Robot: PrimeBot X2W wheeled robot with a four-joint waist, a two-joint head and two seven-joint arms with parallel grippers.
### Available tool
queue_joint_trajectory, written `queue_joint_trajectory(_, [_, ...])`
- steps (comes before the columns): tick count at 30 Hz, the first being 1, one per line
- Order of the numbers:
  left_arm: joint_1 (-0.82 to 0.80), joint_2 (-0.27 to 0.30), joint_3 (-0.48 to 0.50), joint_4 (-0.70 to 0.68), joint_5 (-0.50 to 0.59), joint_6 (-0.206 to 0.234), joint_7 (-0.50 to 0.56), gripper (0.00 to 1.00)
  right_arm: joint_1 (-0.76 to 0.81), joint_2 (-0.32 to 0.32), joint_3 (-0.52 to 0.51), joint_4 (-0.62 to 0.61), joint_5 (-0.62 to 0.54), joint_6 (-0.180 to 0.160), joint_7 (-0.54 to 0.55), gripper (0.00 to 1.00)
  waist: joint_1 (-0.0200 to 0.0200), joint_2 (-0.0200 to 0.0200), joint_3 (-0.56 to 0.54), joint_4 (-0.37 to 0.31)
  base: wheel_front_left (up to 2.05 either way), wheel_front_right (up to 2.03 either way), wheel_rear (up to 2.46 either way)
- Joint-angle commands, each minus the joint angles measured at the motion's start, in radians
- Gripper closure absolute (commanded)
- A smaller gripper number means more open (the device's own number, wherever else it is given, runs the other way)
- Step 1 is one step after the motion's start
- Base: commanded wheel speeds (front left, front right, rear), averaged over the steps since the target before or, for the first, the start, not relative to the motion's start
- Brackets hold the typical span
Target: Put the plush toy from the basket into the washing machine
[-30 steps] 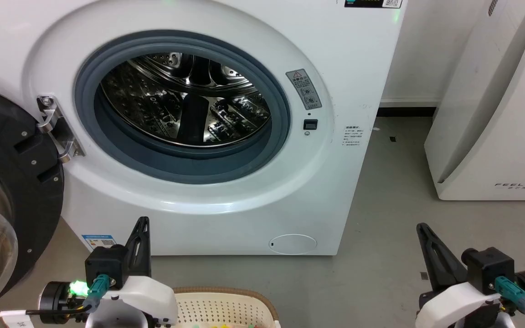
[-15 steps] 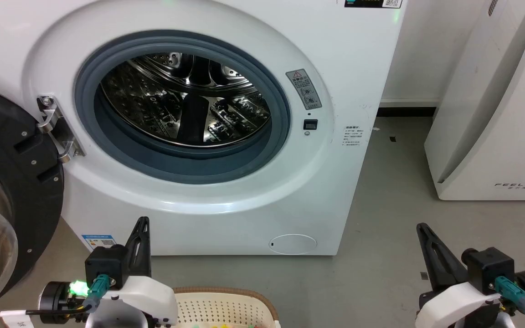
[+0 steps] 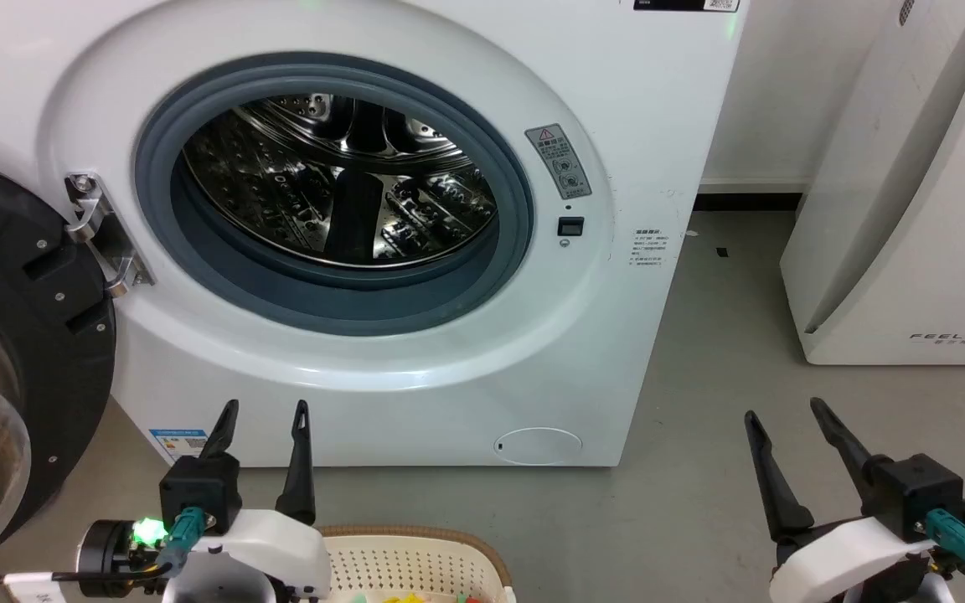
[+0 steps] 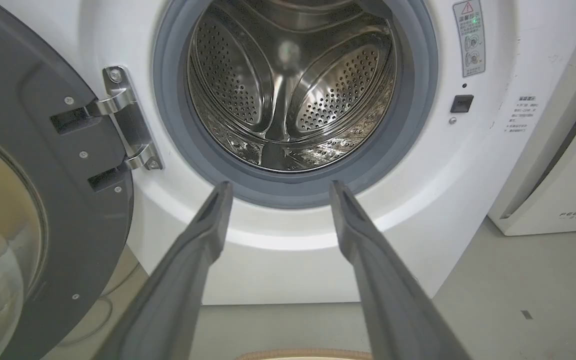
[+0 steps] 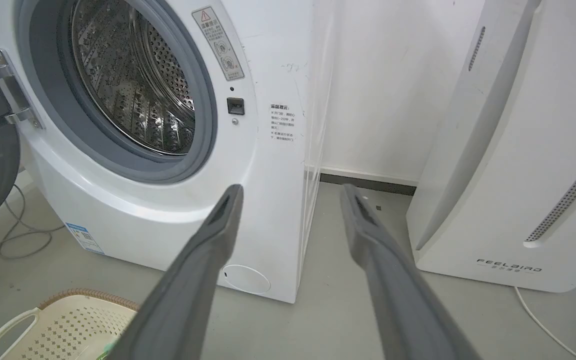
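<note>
- The washing machine [image 3: 658, 100] stands with its black-rimmed glass door [image 3: 22, 293] swung fully aside on a metal hinge [image 3: 101, 234] at the left edge of its mouth, so the round opening is unobstructed.
- A smooth grey rubber gasket [image 3: 332, 314] rings that opening. Behind it the drum [image 3: 340, 193] is shiny perforated steel with raised ribs.
- The left gripper [image 3: 266, 406] hovers before the machine's lower front, below the gasket. Its two long dark fingers are spread wide and hold nothing.
- The right gripper [image 3: 784, 410] hangs off the machine's right front corner, over bare grey floor [image 3: 700, 486], its fingers likewise parted and empty.
- The basket [image 3: 415, 536], cream perforated plastic with a brown rim, sits on the floor in front of the machine.
- Slivers of yellow, green and red inside the basket, at the head view's bottom edge, are probably the plush toy [image 3: 405, 599]; too little shows to be sure.
- To the machine's right, a strip of open floor separates it from a white slanted appliance [image 3: 910, 209] with smooth panels.
</note>
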Motion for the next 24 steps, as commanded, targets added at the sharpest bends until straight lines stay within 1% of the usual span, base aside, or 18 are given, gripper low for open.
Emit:
queue_joint_trajectory(1, [-0.009,0.0,-0.004,0.012,-0.009,0.007,-0.011,0.0,0.001,0.0,-0.005,-0.009,0.014,0.0,-0.012,0.0,0.0,0.0,0.002,0.0,0.0,0.0,0.0])
queue_joint_trajectory(10, [-0.04,0.0,-0.02,0.095,-0.018,-0.002,-0.028,0.0,-0.006,0.0,-0.009,-0.018,0.037,0.0,-0.029,0.0,0.0,0.0,0.023,-0.006,0.0,0.0,0.0])
queue_joint_trajectory(24, [-0.14,0.006,-0.056,0.317,-0.028,-0.024,-0.057,0.0,-0.045,0.0,-0.016,-0.042,0.077,0.0,-0.058,0.0,0.0,0.0,0.112,-0.035,0.0,0.0,0.0])
